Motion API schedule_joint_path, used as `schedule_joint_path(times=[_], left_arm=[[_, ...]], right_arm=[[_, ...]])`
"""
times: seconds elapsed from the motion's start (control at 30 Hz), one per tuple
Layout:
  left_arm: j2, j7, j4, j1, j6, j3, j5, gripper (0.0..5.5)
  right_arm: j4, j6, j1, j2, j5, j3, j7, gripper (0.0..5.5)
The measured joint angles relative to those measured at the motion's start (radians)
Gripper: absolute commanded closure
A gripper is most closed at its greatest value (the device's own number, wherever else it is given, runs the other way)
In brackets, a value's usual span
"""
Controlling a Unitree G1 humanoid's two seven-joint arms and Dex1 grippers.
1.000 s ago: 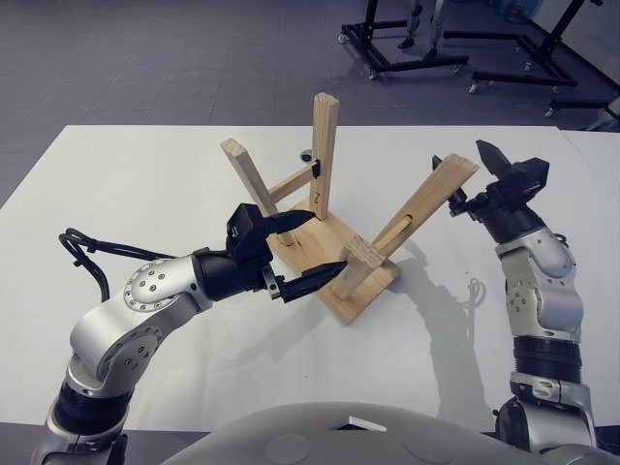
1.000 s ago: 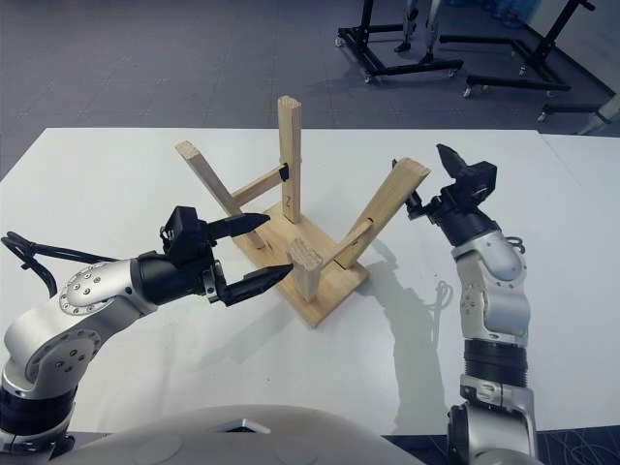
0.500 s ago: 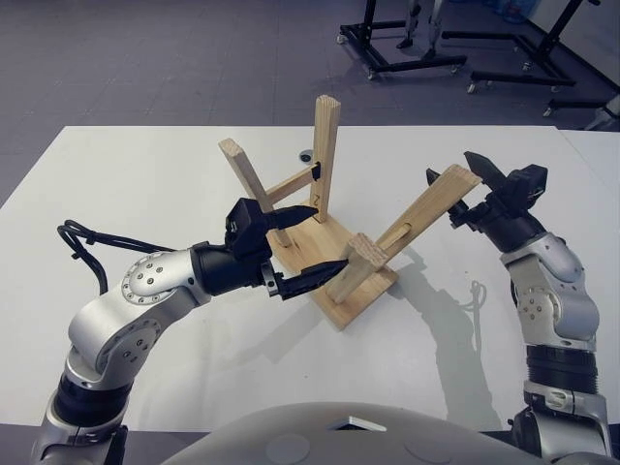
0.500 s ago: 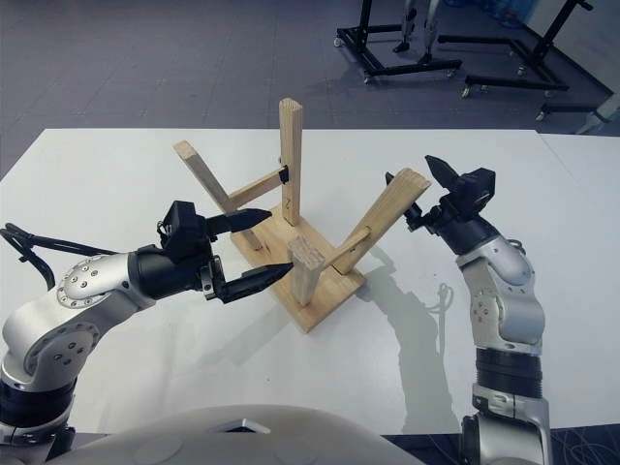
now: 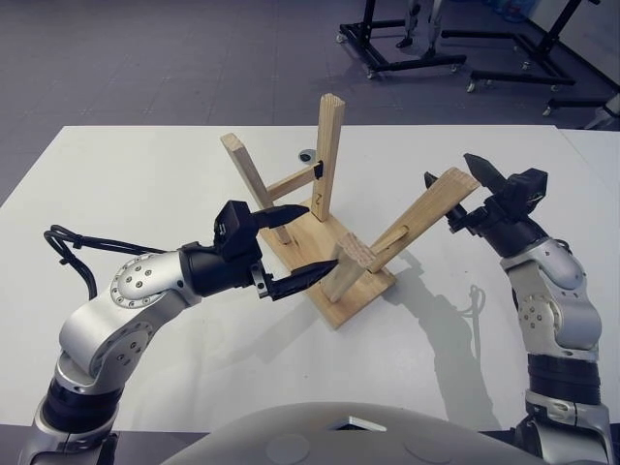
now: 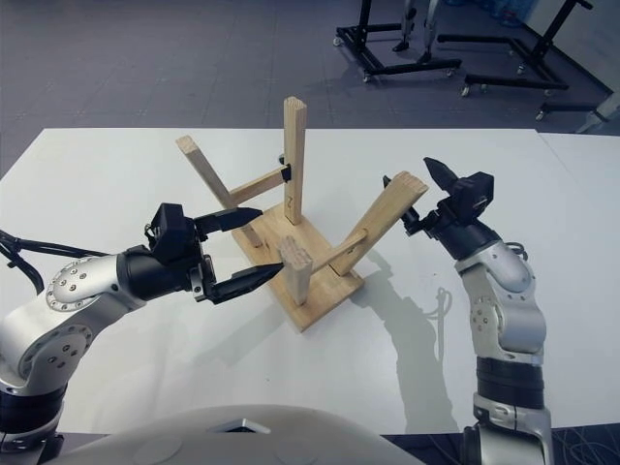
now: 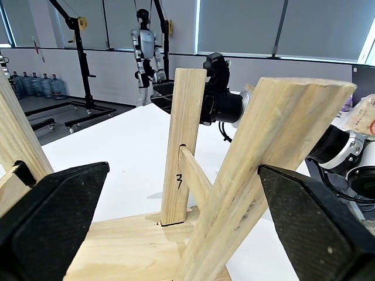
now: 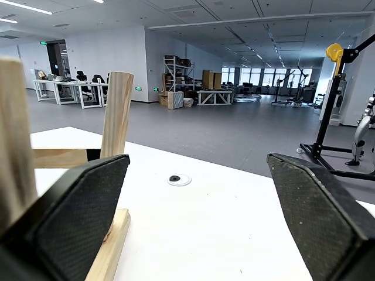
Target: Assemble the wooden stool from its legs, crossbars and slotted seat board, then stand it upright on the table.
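Stool [image 5: 325,208] sits inverted on the table [image 5: 145,184], seat board [image 5: 334,308] down. Your right gripper [image 5: 449,170], jaws spread, is beside the tilted leg's [image 5: 417,218] top end; contact unclear. Leg axis runs from beside those jaws down to the board. Left gripper [image 5: 320,236], jaws spread, is near another leg's top end.

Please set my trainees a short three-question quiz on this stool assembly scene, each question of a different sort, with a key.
1. Fill in: ___ legs of the stool point upward.
2. Multiple choice: what part of the stool rests on the table? A the legs; B the seat board; C nothing, it hangs in the air.
3. True or false: the left tool and the right tool are both open.
Key: 1 four. 2 B. 3 true.
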Motion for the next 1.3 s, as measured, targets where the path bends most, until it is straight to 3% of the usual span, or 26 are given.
schedule_joint_path(times=[0.33,0.57,0.93,1.17,1.23,1.3], left_arm=[[0.037,-0.001,0.038,0.079,-0.033,-0.013,0.065,0.85],[0.076,0.033,0.121,0.192,-0.045,0.05,0.191,0.85],[0.044,0.021,0.125,0.195,-0.066,0.043,0.221,0.85],[0.093,0.01,0.122,0.237,-0.098,0.338,0.191,0.85],[0.101,0.013,0.145,0.194,-0.103,0.448,0.148,0.85],[0.098,0.015,0.162,0.141,-0.108,0.485,0.107,0.85]], right_arm=[[-0.035,-0.004,0.0,-0.01,-0.028,0.025,-0.001,1.12],[-0.097,-0.078,0.064,-0.008,-0.061,0.17,0.149,1.12],[0.011,-0.132,0.073,-0.014,-0.087,0.134,0.179,1.12],[-0.104,0.035,-0.009,-0.011,0.232,-0.014,0.135,1.12],[-0.149,0.115,-0.055,-0.036,0.365,-0.056,0.131,1.12],[-0.155,0.165,-0.089,-0.038,0.435,-0.067,0.129,1.12]])
